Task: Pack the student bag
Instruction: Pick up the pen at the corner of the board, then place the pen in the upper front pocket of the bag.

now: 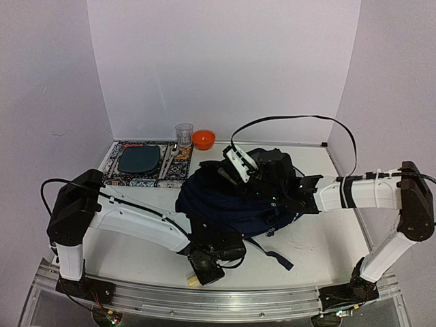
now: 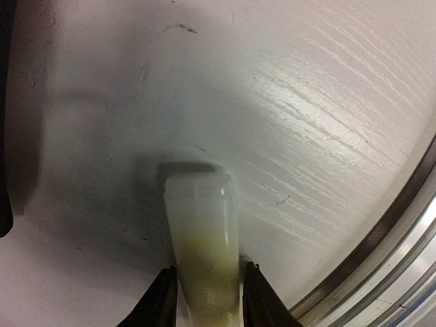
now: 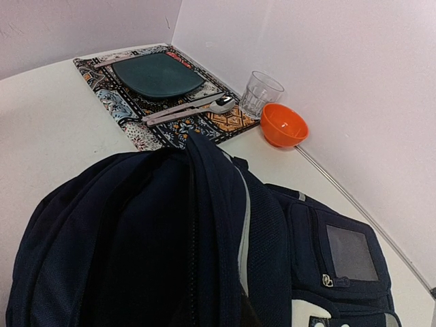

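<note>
The student bag [image 1: 225, 197] is a large navy backpack lying mid-table, and it fills the lower half of the right wrist view [image 3: 136, 259]. My right gripper [image 1: 257, 182] rests on its top, shut on a raised fold of the bag's fabric. The fingers themselves are hidden in its own view. My left gripper [image 1: 199, 274] is down at the table's near edge, in front of the bag. Its two dark fingers [image 2: 167, 293] stand open on both sides of a pale, translucent tube [image 2: 201, 218] lying on the white tabletop.
At the back left lies a patterned placemat [image 1: 146, 178] with a dark teal plate [image 1: 138, 159] and cutlery [image 3: 191, 107]. A clear glass [image 1: 184, 133] and an orange bowl [image 1: 203, 139] stand beside it. A metal rail [image 2: 381, 245] runs along the near edge. A bag strap [image 1: 272, 255] trails forward.
</note>
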Available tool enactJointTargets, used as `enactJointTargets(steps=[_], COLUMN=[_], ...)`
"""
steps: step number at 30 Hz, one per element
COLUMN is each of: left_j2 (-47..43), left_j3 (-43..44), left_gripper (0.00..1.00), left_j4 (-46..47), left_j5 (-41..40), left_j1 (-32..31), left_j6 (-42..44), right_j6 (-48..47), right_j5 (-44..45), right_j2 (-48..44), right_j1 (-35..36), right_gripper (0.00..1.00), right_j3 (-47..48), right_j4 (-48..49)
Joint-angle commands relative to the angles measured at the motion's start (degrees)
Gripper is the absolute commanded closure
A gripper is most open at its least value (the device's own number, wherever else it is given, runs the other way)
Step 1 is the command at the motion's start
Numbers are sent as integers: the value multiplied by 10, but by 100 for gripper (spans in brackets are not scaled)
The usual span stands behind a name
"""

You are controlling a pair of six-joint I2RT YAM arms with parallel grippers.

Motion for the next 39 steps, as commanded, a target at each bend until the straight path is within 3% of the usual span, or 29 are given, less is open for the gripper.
enactJointTargets(steps=[1,14,20,28,31,35,39], left_j2=[-25,-173,-250,-335,-339,-298,-251], left_j3=[-39,-94,-84,-72,-53,-49,-27], left_gripper=[71,91,93,94,95,100,100], left_j4=[-30,-12,22,62,95,191,246], left_j5=[-51,-32,49,221,264,349,357], left_j1=[16,122,198,300,341,387,397], left_j6=[-38,-163,-166,-165,-199,-311,-410], right_j6=[14,11,10,10,12,14,14], right_j5=[7,-10,-9,-23,-33,-39,-37], right_j2=[-37,-23,-23,-25,-23,-17,-17], right_j1=[-2,-2,-1,-2,-1,-1,-1], right_gripper=[100,100,100,100,100,100,100], right_j3=[15,23,22,20,22,28,34], right_j4=[47,49,49,49,50,51,51])
